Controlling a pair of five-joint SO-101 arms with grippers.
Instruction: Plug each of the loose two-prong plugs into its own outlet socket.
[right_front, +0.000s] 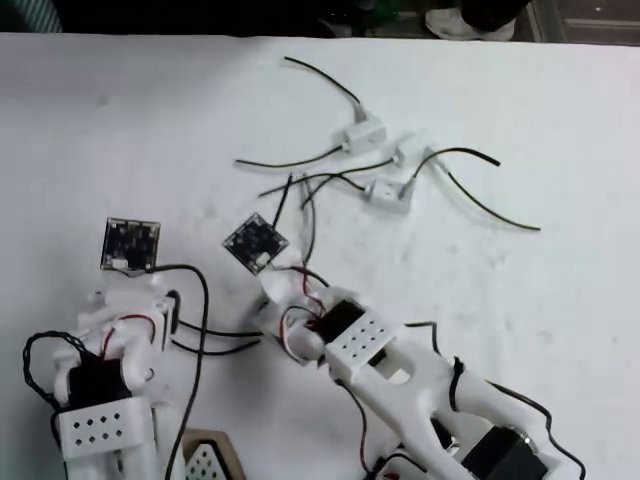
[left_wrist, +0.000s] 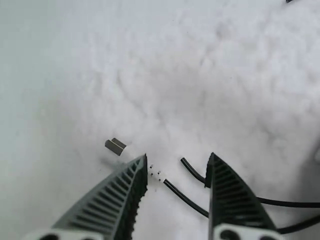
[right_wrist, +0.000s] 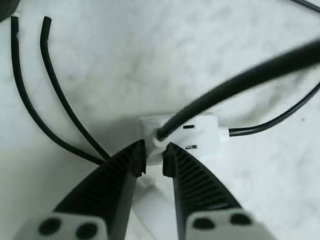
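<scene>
- White tabletop (right_front: 520, 300): matt surface, with two arms along the near edge and a group of cabled parts toward the far side.
- Left arm (right_front: 110, 370): stands at the near-left corner, its wrist camera board facing up.
- Left gripper (left_wrist: 178, 157): claw apart, nothing between the fingers, low over the table.
- Metal prongs of a white plug: lie on the table just beyond one fingertip, not touching it.
- Thin black wires (left_wrist: 187, 198): lie on the table between the spread fingers. One ends in the white plug (left_wrist: 156, 175).
- Right arm (right_front: 400, 370): lies from the near-right corner toward the middle of the table.
- Right gripper (right_wrist: 154, 146): claw drawn almost together, its tips at one end of the white socket block, not gripping it.
- White socket block (right_wrist: 197, 134): sits at the right fingertips, with two short dark marks on its face. A thin black lead leaves its other end, and a thicker black cable crosses in front of it.
- Loose black wire ends (right_wrist: 47, 22): two, side by side on the table next to the right gripper.
- Connector cluster, right of centre toward the far edge: far block (right_front: 362, 133), middle block (right_front: 410, 152) and near block (right_front: 388, 193). All are white and close together, each trails black leads, and they lie well apart from both grippers. Which are plugs and which are sockets cannot be told.
</scene>
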